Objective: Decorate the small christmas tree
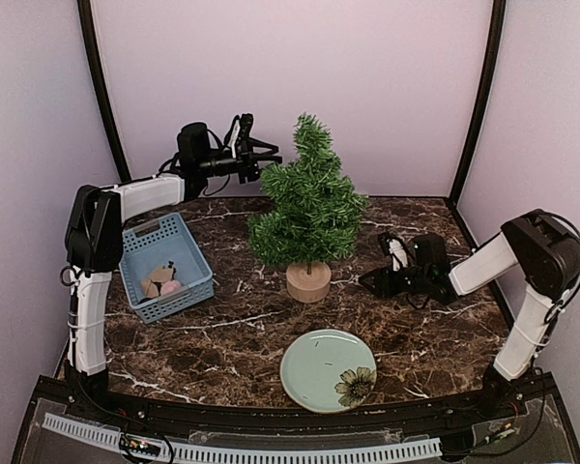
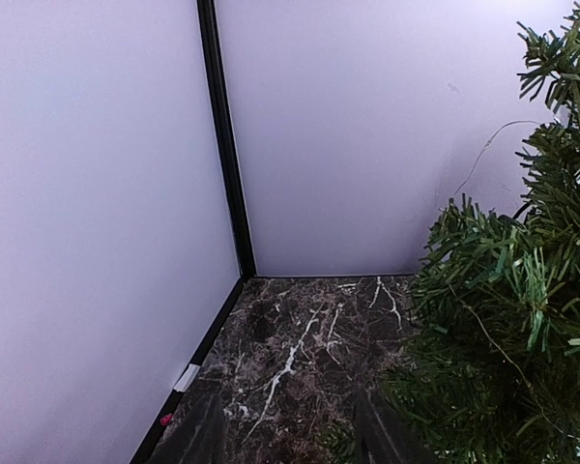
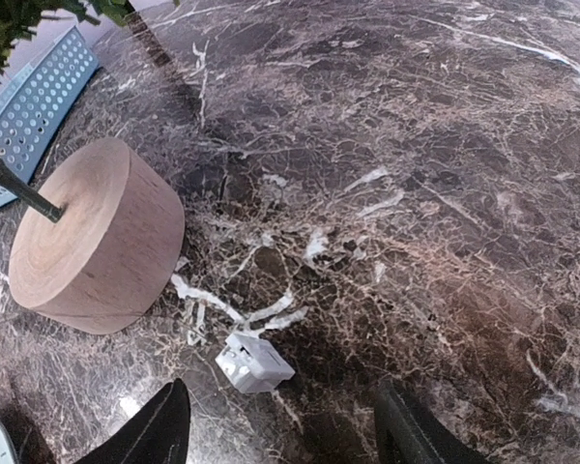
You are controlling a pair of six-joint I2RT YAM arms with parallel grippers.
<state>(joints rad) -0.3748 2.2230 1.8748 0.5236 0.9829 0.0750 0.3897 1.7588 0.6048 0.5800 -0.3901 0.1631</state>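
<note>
The small christmas tree stands mid-table on its round light-wood stump. My left gripper is raised by the tree's upper left branches, open and empty. In the left wrist view the tree fills the right side, with a thin wire trailing over its branches. That gripper is open above the marble. My right gripper is low on the table just right of the stump, open. In the right wrist view the gripper is open around a small white plastic box beside the stump.
A blue basket holding several small ornaments sits left of the tree. Its wall shows in the right wrist view. A pale green plate with a flower print lies at the front. White walls with black corner posts close in the table.
</note>
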